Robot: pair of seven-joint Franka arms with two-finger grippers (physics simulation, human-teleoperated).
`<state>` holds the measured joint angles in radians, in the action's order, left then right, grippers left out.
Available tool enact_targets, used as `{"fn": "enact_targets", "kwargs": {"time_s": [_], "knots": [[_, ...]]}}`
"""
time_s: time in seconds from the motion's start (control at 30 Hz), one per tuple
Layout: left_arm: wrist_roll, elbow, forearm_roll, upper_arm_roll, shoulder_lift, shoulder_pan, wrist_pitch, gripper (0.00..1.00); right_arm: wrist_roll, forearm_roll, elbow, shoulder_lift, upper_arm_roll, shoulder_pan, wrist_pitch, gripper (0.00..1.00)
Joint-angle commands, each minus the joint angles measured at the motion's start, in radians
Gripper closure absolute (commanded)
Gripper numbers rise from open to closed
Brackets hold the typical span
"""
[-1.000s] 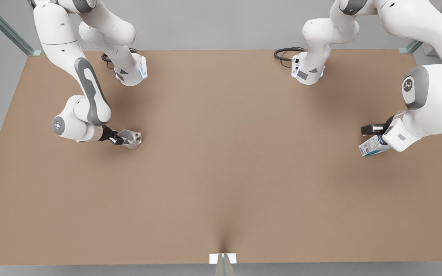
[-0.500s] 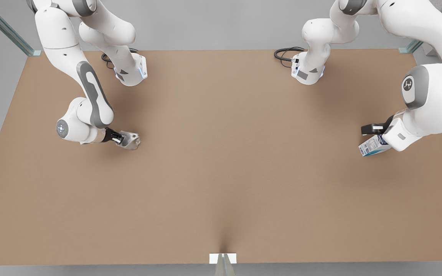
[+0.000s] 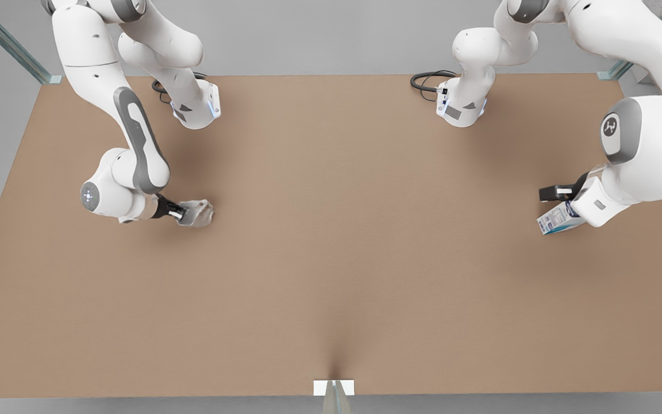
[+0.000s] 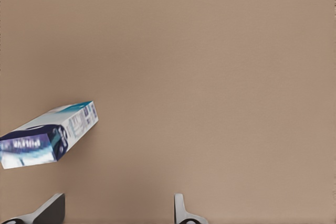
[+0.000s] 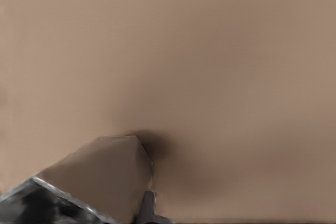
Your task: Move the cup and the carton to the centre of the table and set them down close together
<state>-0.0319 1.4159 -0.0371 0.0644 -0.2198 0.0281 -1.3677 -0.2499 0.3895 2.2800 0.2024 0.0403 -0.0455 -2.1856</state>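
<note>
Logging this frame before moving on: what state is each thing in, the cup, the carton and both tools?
cup: gripped by the right tool, on the front view's left.
carton: loose, not between any fingers, on the front view's right.
right tool: shut on the cup.
left tool: open, beside the carton.
</note>
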Motion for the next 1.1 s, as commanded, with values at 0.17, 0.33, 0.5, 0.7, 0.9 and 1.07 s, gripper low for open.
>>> {"fn": "enact_targets", "kwargs": {"time_s": [0.17, 0.33, 0.5, 0.7, 0.9, 1.07], "knots": [[-0.241, -0.136, -0.007, 0.012, -0.095, -0.057, -0.002, 0.00, -0.016, 0.022, -0.511, 0.276, 0.101, 0.170, 0.044, 0.77], [-0.894, -0.258, 0.005, 0.009, -0.205, -0.221, -0.146, 0.00, -0.020, 0.175, -1.008, 0.597, -0.138, 0.498, 0.047, 0.76], [-1.338, -0.167, 0.183, -0.066, -0.184, -0.266, -0.177, 0.00, -0.072, 0.387, -1.214, 0.815, -0.368, 0.697, 0.041, 0.76], [-1.493, 0.192, 0.092, -0.094, 0.080, -0.287, -0.165, 0.00, -0.071, 0.410, -1.257, 0.858, -0.416, 0.739, -0.016, 0.43], [-1.471, 0.298, -0.098, -0.100, 0.065, -0.286, -0.309, 0.00, -0.055, 0.410, -1.258, 0.861, -0.416, 0.739, -0.060, 0.00], [-1.474, 0.422, -0.141, -0.101, 0.047, -0.352, -0.350, 0.00, -0.055, 0.411, -1.257, 0.859, -0.415, 0.739, -0.057, 0.00]]}}
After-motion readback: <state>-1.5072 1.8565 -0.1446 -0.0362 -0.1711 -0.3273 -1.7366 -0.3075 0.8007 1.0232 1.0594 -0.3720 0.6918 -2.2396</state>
